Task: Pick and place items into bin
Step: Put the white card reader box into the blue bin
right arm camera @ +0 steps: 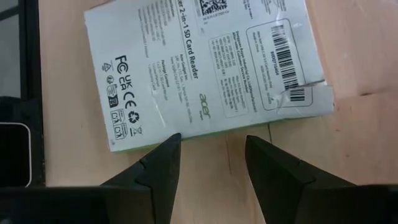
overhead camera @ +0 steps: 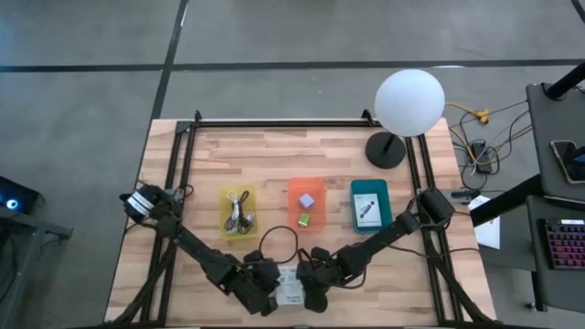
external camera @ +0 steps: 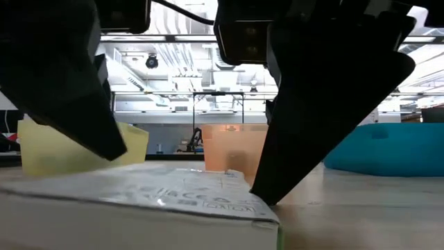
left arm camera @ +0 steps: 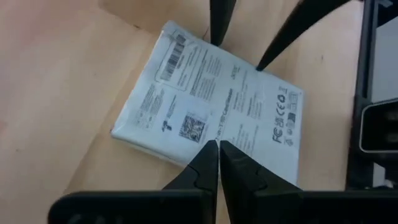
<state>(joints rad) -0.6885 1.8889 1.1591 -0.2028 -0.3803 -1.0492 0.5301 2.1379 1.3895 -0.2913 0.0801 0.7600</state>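
Observation:
A flat white printed packet (overhead camera: 290, 285) (left arm camera: 211, 99) (right arm camera: 205, 68) lies flat on the wooden table near its near edge, between my two grippers. My left gripper (overhead camera: 271, 285) (left arm camera: 217, 145) is shut, its tips at the packet's left edge. My right gripper (overhead camera: 310, 281) (right arm camera: 210, 139) is open, with both fingertips along the packet's right edge. A second packet (overhead camera: 366, 212) lies in the teal bin. A lavender cube (overhead camera: 308, 199) and a green cube (overhead camera: 304, 219) sit in the orange bin. Cables (overhead camera: 239, 215) lie in the yellow bin. My left gripper has its shut fingertips (left arm camera: 210, 149) over the packet's left edge (left arm camera: 186, 152), coming slanting down from the table's left; whether they press on it I cannot tell. My right gripper has one open fingertip (right arm camera: 169, 144) at the packet's right edge (right arm camera: 155, 138); whether it touches I cannot tell.
Three bins stand in a row across the table's middle: yellow (overhead camera: 224, 224), orange (overhead camera: 292, 187) and teal (overhead camera: 384, 187). A lamp with a white globe (overhead camera: 409, 102) stands on a dark base (overhead camera: 386, 149) at the far right. Bare wood lies between the bins and the packet.

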